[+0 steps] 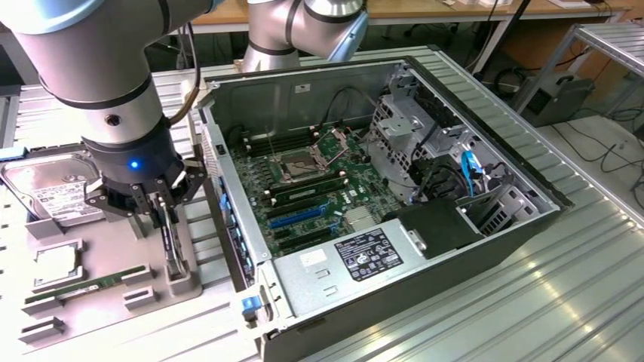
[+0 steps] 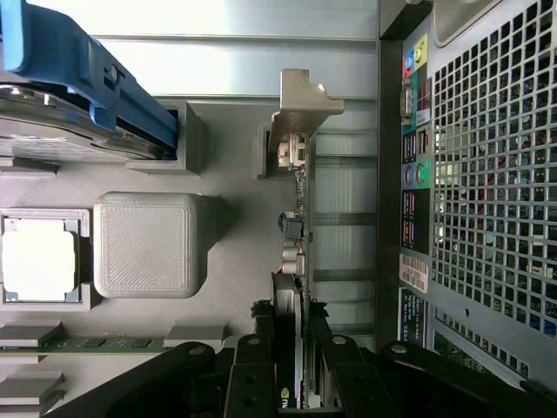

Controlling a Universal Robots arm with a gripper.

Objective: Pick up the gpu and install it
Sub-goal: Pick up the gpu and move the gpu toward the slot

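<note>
1. The tool (image 1: 163, 219) (image 2: 291, 318) hangs straight down from the arm over a grey tray (image 1: 101, 320) (image 2: 235, 261) on the desk (image 1: 523, 302) (image 2: 218, 43).
2. Its jaws are closed on the gpu (image 1: 178, 260) (image 2: 296, 231). In the wrist view, the black fingers (image 2: 261, 366) press against both faces of the card.
3. The gpu stands on edge in the tray, a thin dark strip seen edge-on.
4. Its pale metal bracket (image 2: 305, 104) is at the end away from the fingers, next to a small grey holder (image 2: 264, 152).
5. The gpu is outside the case (image 1: 332, 83) (image 2: 496, 174), just beside its rear panel with the ports and mesh.
6. The case lies open on its side, on the exterior view's right of the tray.
7. Inside it, the motherboard (image 1: 322, 188) faces up, with a power supply (image 1: 352, 260) at the near end.
8. The tray also holds other parts:
   - a silver hard drive (image 1: 50, 185) (image 2: 52, 131) with a blue rail (image 2: 87, 70)
   - a cpu (image 1: 56, 265) (image 2: 39, 261) in a square pocket
   - a green memory stick (image 1: 86, 286) (image 2: 87, 342) lying in its slot
9. The tray is bare between the cpu and the gpu.
</note>
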